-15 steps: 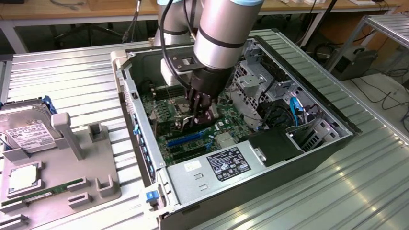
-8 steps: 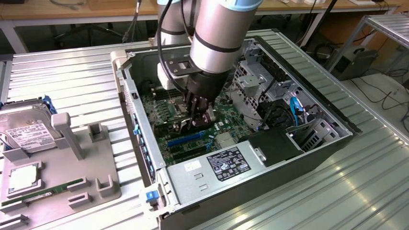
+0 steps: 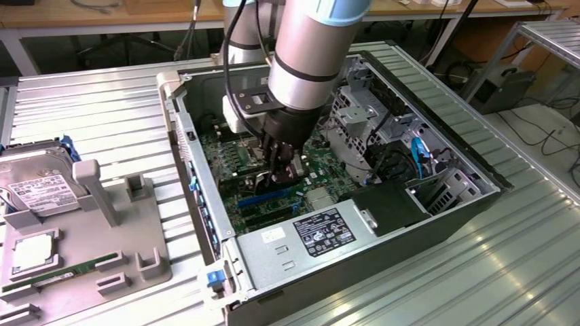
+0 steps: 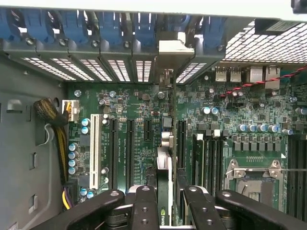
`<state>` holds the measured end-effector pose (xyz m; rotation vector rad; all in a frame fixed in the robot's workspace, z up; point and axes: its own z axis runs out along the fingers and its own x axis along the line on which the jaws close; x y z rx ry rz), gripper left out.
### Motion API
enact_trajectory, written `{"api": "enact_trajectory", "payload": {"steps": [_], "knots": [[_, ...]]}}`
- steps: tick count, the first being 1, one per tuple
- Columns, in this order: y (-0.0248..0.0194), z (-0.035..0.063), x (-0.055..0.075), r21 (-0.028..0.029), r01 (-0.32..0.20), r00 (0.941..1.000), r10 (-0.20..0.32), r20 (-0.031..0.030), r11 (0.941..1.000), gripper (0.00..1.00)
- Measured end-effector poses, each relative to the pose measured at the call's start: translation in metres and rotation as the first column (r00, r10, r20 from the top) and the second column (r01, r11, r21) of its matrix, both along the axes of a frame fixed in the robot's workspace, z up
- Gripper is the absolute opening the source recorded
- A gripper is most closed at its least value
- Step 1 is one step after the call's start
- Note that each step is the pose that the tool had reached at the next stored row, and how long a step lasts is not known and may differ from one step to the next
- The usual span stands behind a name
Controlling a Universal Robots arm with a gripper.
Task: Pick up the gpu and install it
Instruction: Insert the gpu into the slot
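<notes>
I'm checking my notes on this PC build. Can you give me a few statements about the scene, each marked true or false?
1. The gripper holds the gpu edge-on between its jaws, over the motherboard. True.
2. The hard drive sits inside the computer case. False: it lies on the grey fixture outside the case, at the exterior view's left.
3. The case is open, with the motherboard exposed. True.
4. A cooler covers the processor socket. False: the socket is uncovered.
</notes>
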<state>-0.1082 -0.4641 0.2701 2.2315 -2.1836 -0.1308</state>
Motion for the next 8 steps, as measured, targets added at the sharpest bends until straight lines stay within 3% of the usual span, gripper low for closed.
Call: {"api": "enact_trajectory", "payload": {"steps": [8], "knots": [[0.0,-0.0052,-0.0003,-0.0003,0.0,1.0,0.0,-0.0002,1.0,0.26]]}}
